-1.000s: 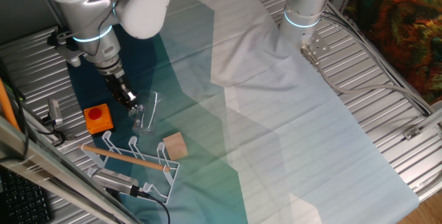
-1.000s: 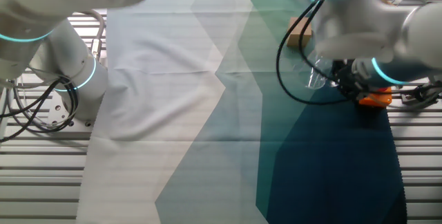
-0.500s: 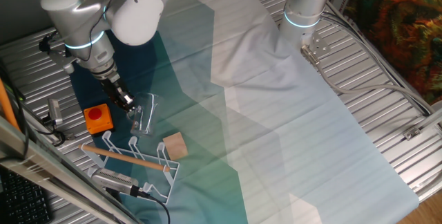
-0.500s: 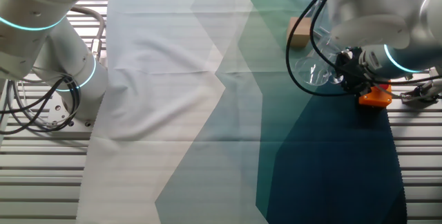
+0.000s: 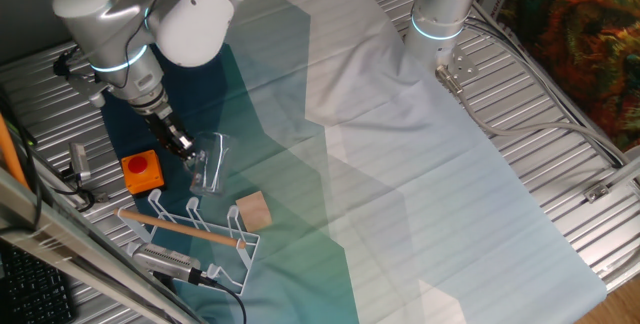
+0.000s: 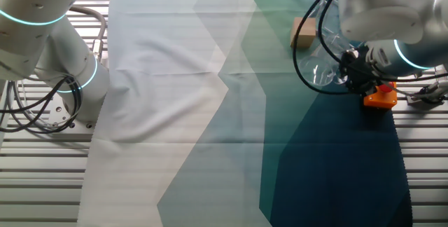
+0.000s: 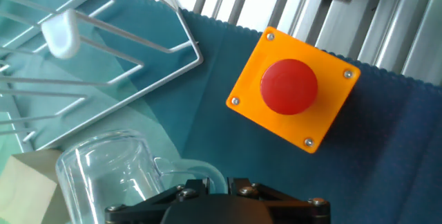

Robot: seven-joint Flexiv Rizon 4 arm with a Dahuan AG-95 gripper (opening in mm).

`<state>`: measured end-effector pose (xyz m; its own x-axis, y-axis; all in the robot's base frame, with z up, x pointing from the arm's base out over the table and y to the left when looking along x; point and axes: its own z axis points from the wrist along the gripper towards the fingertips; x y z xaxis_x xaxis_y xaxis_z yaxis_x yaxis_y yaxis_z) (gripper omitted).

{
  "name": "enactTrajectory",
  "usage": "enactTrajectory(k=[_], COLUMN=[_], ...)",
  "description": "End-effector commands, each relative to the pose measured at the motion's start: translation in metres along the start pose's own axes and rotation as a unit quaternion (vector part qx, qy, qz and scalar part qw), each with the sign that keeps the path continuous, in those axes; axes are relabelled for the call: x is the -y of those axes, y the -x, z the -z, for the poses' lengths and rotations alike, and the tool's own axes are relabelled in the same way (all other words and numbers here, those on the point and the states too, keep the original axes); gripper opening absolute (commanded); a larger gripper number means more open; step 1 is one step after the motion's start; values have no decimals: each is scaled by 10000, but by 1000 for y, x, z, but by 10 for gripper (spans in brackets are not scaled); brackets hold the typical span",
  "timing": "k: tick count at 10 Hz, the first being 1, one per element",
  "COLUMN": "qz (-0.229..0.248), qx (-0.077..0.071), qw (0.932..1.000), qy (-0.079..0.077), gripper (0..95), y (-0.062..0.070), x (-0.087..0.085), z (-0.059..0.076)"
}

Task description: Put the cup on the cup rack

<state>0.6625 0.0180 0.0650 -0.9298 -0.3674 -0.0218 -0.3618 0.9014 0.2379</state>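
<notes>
The clear cup hangs tilted just above the dark cloth, held by its side handle. My gripper is shut on that handle; in the hand view my gripper sits at the bottom edge with the cup's body to its left. In the other fixed view the cup is left of my gripper. The white wire cup rack with its wooden rod lies just in front of the cup, and its wires fill the upper left of the hand view.
An orange box with a red button sits right beside my gripper, also in the hand view and the other fixed view. A tan wooden block lies by the rack's right end. A second arm's base stands at the back.
The arm has shifted slightly to the left with the cup in its grip, most of it in the first half second. The rack, box and block have not moved.
</notes>
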Motion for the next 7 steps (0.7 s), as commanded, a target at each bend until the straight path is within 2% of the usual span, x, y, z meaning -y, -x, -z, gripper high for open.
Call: enactTrajectory(k=[1, 3, 4, 7], qz=[16, 14, 32, -78], qx=[-49, -130, -186, -205], qw=[10000, 9999, 9997, 9995], qy=[2, -63, -176, -234], gripper=[0, 0, 0, 0], y=[-3, -9, -12, -21], x=[-1, -4, -6, -22], z=[5, 11, 15, 25])
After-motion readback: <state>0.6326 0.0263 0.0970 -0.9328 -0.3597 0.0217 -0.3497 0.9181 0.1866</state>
